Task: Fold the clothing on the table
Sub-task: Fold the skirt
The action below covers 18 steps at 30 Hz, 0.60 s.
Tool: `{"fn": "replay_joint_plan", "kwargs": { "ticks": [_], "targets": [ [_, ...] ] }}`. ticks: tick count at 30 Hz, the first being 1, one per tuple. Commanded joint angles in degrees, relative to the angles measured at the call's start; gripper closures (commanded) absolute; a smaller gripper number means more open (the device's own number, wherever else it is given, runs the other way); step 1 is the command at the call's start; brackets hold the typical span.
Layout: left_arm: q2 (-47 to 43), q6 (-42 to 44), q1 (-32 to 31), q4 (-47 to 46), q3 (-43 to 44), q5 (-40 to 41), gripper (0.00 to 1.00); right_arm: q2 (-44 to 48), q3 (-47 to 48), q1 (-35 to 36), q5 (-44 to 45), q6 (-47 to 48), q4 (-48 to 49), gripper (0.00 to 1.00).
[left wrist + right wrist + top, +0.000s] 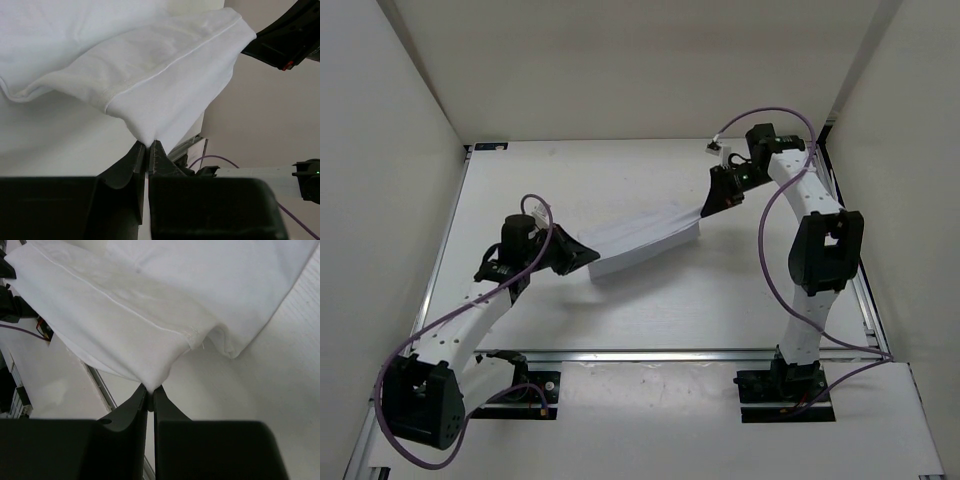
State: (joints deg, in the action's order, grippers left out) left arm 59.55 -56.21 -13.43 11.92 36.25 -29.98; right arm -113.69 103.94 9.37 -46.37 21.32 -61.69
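An off-white, matte, rectangular table (620,320) fills the middle of the top view, boxed in by plain white upright walls (380,150) on the left, right and far sides, with a metal rail (670,353) running across its near edge.

Just above the centre of that view, the plain white, thin, soft clothing (645,240) is stretched into a long slanting band, its low end at centre left and its high end toward the upper right. A hemmed edge with a line of stitching runs along the fabric in both wrist views, and several layers hang doubled together. Whether the lower edge touches the table cannot be told from above (a soft shadow lies under it).

The black left gripper (588,254) has the lower left end. In its wrist view the jaws are pressed together on a pinched corner of the fabric, which fans upward from the tips. The black right gripper (706,210) has the upper right end, and its jaws are likewise clamped on a gathered corner at the bottom centre of its own view.

Purple cables (775,270) loop along both white arm segments.
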Motion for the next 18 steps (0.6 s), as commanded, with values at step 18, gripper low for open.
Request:
{"fn": "replay_joint_plan", "kwargs": {
  "ticks": [18],
  "targets": [
    [-2.43, -0.65, 1.39, 1.45, -2.59, 3.08, 1.0, 0.84, -1.74, -1.19, -2.85, -0.49, 3.59, 1.0]
  ]
}}
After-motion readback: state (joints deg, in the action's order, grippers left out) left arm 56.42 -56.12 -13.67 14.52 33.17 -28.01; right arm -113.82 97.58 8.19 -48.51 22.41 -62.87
